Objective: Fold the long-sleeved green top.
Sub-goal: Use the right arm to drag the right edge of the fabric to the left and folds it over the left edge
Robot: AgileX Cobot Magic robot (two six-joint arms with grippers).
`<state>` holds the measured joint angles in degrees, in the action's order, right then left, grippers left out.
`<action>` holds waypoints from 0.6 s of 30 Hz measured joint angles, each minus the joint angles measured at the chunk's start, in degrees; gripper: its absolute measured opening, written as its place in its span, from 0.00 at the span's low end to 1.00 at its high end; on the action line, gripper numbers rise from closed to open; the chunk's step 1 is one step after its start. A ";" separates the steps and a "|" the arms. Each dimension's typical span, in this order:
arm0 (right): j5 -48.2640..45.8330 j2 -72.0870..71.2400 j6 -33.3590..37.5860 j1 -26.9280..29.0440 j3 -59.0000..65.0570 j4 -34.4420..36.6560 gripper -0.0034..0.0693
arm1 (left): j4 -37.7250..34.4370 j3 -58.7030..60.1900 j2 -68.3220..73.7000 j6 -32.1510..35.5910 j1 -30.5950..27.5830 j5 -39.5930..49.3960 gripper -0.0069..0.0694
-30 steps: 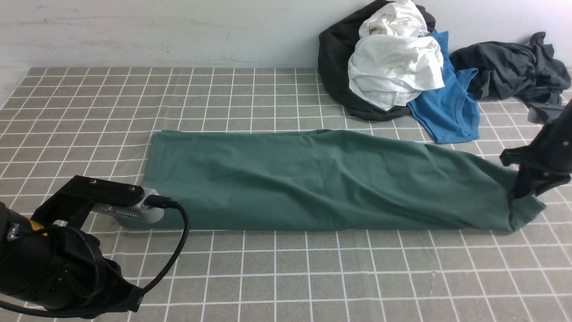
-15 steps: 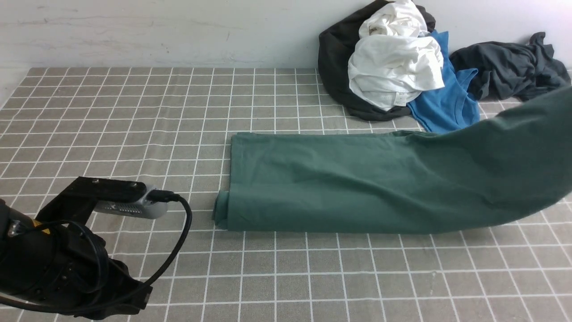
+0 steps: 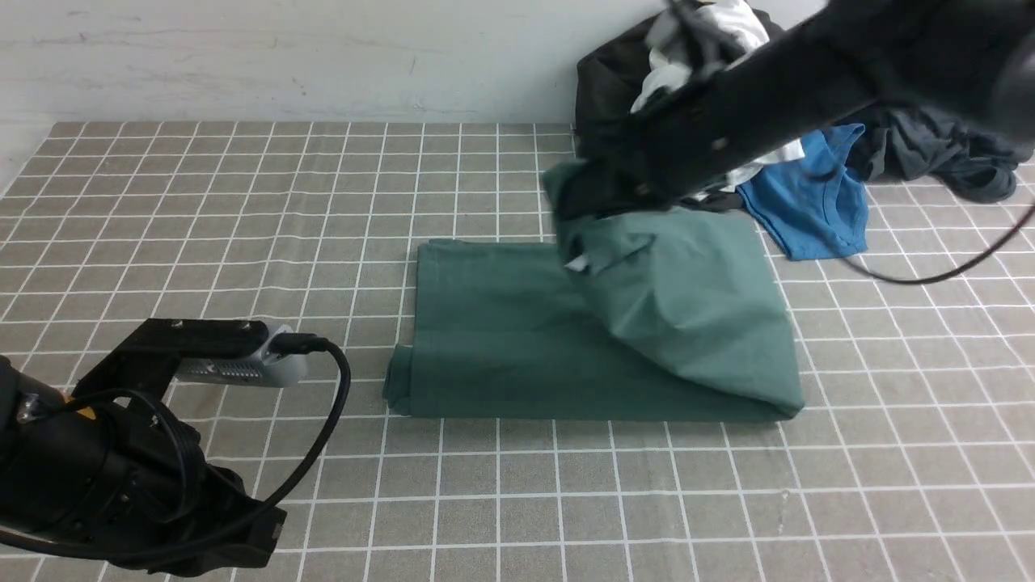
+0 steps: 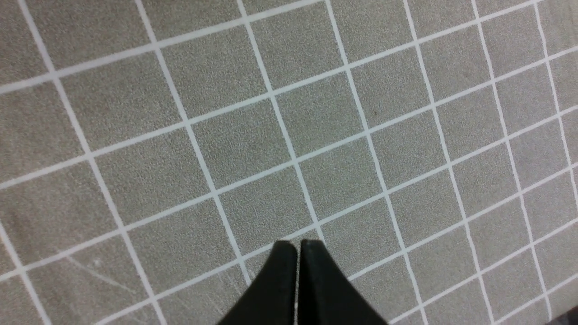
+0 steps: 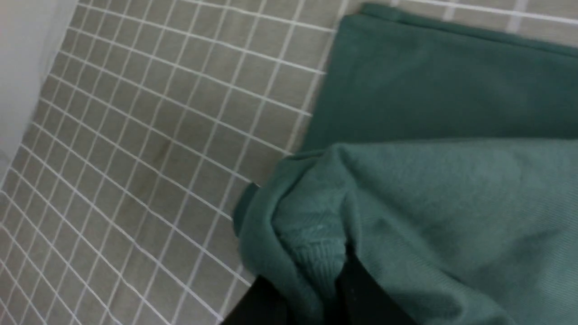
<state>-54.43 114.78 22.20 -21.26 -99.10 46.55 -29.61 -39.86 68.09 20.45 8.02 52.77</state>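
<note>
Fabric is pinched in your right gripper (image 5: 323, 289): the right wrist view shows its black jaws closed narrowly on a ribbed edge of the green long-sleeved top (image 3: 501, 331), with bunched cloth wrapped around them. In the front view, your right arm (image 3: 776, 73) reaches in from the far right and crosses in front of the heap of clothes at the back. It holds that end of the top raised above the far edge of the garment. The top lies in the middle of the checked cloth (image 3: 242, 202) as a compact, roughly square folded shape. Its left part is flat, and its right part is doubled back over it and slopes up to the grip. A small white tag (image 3: 577, 263) shows at the edge of the lifted layer. Behind your right arm you can make out a white garment (image 3: 732, 20), a blue T-shirt (image 3: 808, 206) and a dark grey garment (image 3: 938, 141) against the wall. Your left gripper (image 4: 298, 246) has its jaws pressed together with nothing between them, just above bare checked cloth. The left arm (image 3: 105, 477) sits low at the near left, apart from the top's left edge.
</note>
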 joint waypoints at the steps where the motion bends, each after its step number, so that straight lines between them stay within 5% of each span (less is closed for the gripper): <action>1: 3.96 2.69 0.32 -2.59 0.00 3.44 0.14 | 0.00 0.00 0.00 0.00 0.00 0.00 0.08; 9: 13.44 8.73 7.46 -5.66 0.06 14.11 0.19 | 0.00 0.00 0.00 0.00 0.00 0.00 0.08; 13: 13.38 8.42 12.84 -5.14 0.06 17.68 0.42 | 0.29 -0.11 -0.26 0.18 0.00 0.28 0.08; 18: 11.48 6.28 13.56 -2.36 0.06 17.57 0.54 | 1.53 -1.88 -4.27 2.53 0.00 1.13 0.08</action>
<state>-42.96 121.06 35.75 -23.62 -99.04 64.12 -28.08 -41.74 63.81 22.97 8.02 53.90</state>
